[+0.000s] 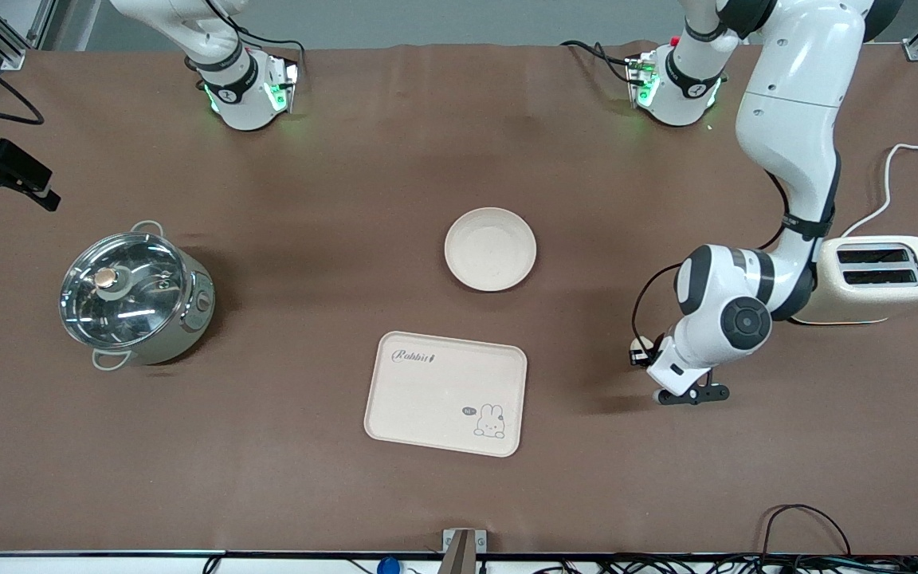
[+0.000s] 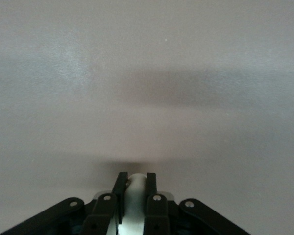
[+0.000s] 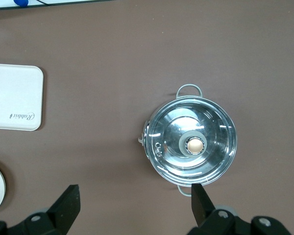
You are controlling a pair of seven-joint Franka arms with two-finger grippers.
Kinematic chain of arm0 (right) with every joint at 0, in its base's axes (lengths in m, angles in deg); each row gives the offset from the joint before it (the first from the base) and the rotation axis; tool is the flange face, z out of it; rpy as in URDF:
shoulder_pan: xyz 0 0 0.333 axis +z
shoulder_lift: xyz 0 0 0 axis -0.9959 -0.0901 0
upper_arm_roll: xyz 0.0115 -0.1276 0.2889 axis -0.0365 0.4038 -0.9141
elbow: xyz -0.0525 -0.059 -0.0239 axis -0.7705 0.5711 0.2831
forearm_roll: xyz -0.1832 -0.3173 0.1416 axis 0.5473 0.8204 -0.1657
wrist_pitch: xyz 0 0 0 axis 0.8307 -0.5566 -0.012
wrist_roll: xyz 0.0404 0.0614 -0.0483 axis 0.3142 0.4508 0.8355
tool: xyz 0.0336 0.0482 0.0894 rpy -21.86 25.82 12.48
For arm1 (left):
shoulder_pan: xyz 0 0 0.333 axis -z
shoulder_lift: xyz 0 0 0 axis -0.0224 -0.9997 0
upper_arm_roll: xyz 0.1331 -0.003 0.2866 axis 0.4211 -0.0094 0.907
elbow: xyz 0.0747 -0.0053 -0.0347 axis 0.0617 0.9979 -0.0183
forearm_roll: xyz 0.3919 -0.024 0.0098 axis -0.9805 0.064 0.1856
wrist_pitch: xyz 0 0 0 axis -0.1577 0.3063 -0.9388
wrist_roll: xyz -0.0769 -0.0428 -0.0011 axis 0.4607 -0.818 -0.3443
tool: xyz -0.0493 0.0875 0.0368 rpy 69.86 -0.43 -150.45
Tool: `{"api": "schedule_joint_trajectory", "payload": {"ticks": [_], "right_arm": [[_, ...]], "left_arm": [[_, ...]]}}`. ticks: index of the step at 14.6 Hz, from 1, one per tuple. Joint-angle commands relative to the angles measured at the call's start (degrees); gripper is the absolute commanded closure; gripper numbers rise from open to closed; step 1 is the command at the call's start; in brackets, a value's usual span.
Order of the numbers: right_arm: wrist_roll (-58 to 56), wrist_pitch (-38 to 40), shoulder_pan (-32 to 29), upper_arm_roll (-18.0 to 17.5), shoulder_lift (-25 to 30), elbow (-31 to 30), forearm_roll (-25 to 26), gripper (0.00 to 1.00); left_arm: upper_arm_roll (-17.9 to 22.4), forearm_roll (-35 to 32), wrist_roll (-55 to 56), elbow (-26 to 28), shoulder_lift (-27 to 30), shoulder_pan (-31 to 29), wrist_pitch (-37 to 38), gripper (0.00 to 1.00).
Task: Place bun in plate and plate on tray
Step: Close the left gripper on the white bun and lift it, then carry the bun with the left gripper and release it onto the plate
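Dough-soft and cream-white, the bun (image 2: pixel 133 196) sits pinched between the black fingers of the left gripper (image 1: pixel 644 351), low over the matte brown table (image 1: pixel 307 159) toward the left arm's end. In the front view only a small pale sliver of the bun shows at the gripper's tip; in the left wrist view it bulges smoothly between the two flat finger pads.

Away from that gripper toward the middle of the table lies the plate (image 1: pixel 491 249), round, shallow, plain cream with a raised rim and a faintly speckled surface. The tray (image 1: pixel 445 393), flat and rectangular with rounded corners, a "Rabbit" script mark and a small bunny drawing, lies nearer to the front camera than the plate and apart from it.

The right arm waits; its right gripper (image 3: pixel 134 208) hangs spread high above the table, over a pale grey-green pot (image 3: pixel 190 143) with a glass lid and looped handles. A glossy cream toaster (image 1: pixel 881 279) stands beside the left arm's elbow.
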Motion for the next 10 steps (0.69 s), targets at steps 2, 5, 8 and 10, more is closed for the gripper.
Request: {"api": "schedule_joint_trajectory", "payload": {"ticks": [2, 5, 8, 10], "right_arm": [[0.0, 0.23, -0.6, -0.23, 0.14, 0.0, -0.65, 0.0], [0.0, 0.32, -0.6, -0.23, 0.14, 0.0, -0.65, 0.0], [0.0, 0.32, -0.6, -0.23, 0.14, 0.0, -0.65, 0.0], [0.0, 0.32, -0.6, -0.23, 0.14, 0.0, -0.65, 0.0]], "left_arm": [[0.06, 0.06, 4.11, -1.25, 1.8, 1.77, 4.33, 1.0], [0.15, -0.29, 16.21, -1.43, 2.59, 9.04, 6.61, 1.0], [-0.03, -3.53, 27.03, -1.25, 1.62, 14.77, 6.71, 1.0], [-0.2, -3.72, 29.08, -0.55, 1.62, 17.31, 6.8, 1.0]]}}
